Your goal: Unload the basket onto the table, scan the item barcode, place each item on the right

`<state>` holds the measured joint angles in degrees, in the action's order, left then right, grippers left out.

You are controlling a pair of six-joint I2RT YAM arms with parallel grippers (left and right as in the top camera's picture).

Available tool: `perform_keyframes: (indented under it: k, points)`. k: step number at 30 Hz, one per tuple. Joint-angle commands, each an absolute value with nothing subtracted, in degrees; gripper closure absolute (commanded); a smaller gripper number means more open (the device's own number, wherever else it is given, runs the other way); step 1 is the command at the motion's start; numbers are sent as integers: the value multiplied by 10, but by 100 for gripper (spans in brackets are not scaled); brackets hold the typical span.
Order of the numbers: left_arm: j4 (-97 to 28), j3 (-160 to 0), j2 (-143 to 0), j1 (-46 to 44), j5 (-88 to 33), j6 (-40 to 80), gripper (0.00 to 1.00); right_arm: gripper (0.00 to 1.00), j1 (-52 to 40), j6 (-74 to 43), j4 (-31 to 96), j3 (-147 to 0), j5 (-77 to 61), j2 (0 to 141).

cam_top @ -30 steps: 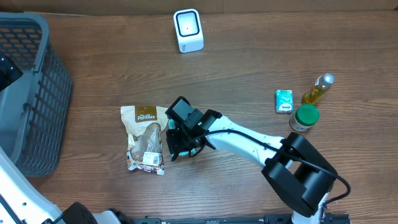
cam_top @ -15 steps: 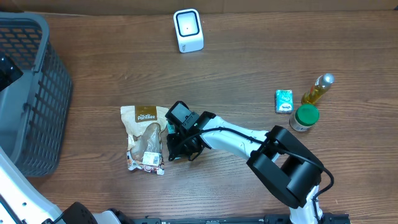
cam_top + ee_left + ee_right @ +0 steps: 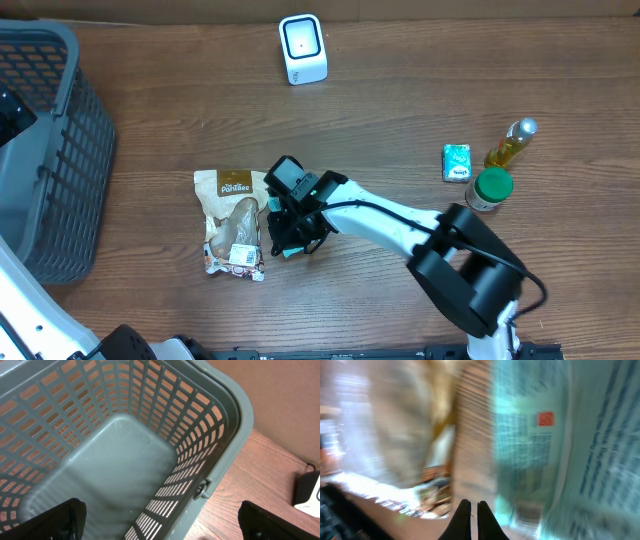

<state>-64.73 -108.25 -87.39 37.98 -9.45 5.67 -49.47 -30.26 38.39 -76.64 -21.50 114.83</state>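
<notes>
Right gripper (image 3: 289,238), at the centre of the overhead frame, has its jaws closed tip to tip directly over a teal packet (image 3: 535,440) that lies against the right edge of the snack pouch (image 3: 232,222). The wrist view is blurred, so whether anything is pinched between them cannot be told. Left gripper (image 3: 160,525) stands spread wide with nothing in it above the grey basket (image 3: 220,425) at the left edge of the table, and the scanner (image 3: 302,48) sits at upper centre, well apart from both packages.
</notes>
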Motion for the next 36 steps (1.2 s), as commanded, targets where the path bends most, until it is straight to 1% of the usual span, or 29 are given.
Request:
perform_keyframes:
  k: [1,4,8,9,16,21,29,32,34,36]
  points:
    - [-645,-1079,-876,379,-101,60,1,96,-490,-282,392,-789,-164,1083]
    - [-645,-1079,-876,379,-101,60,0,96,-490,-302,419,-788,-117,1082]
    - [-645,-1079,-876,379,-101,60,0,96,-490,-324,443,-775,-94,1084]
    - [-645,-1079,-876,378,-101,60,0,93,-490,-332,446,-770,-89,1084]
    - [-645,-1079,-876,379,-101,60,0,92,-490,-382,468,-749,-34,1085]
    - [-645,-1079,-876,379,-101,60,0,92,-490,-382,457,-733,-34,1085]
    - [-645,-1079,-876,379,-101,60,0,92,-490,-382,392,-701,-32,1104]
    - [-645,-1079,-876,379,-101,60,0,92,-490,-382,389,-697,-30,1114]
    - [-645,-1079,-876,379,-101,60,0,96,-490,-382,393,-697,-31,1116]
    - [-645,-1079,-876,379,-101,60,0,96,-490,-382,395,-697,-31,1116]
